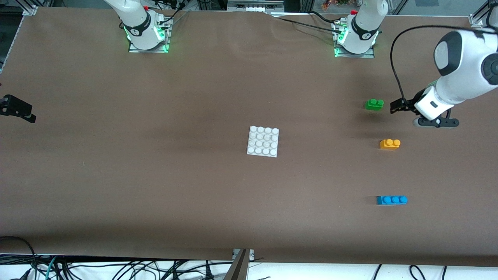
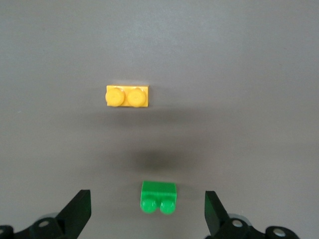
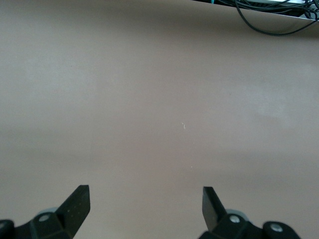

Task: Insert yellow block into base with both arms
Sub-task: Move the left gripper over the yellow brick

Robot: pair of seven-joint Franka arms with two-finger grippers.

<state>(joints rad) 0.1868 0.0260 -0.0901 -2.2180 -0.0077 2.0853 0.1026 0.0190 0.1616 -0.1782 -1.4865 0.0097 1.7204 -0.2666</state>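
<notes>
In the front view you see the white studded base [image 1: 263, 141] lying flat near the middle of the table [image 1: 155, 175]. From the base, the yellow block [image 1: 390, 144] sits at about three o'clock, well apart, toward the left arm's end of the table. The green brick [image 1: 374, 104] lies farther from the front camera than the yellow block, and the blue three-stud brick [image 1: 391, 200] lies nearer. Your left gripper [image 1: 400, 105] hangs in the air just beside the green brick, with the yellow block at roughly six o'clock from it, untouched. The right gripper [image 1: 17, 109] waits at the right arm's end of the table.

In the left wrist view, the left gripper [image 2: 148, 211] stands wide open and holds nothing. The green brick [image 2: 158, 197] lies between its fingers [image 2: 77, 206], and the yellow block [image 2: 127, 96] sits at twelve o'clock from that brick, apart from it.

In the right wrist view, the right gripper [image 3: 146, 208] is spread wide and empty over bare table [image 3: 159, 99].
</notes>
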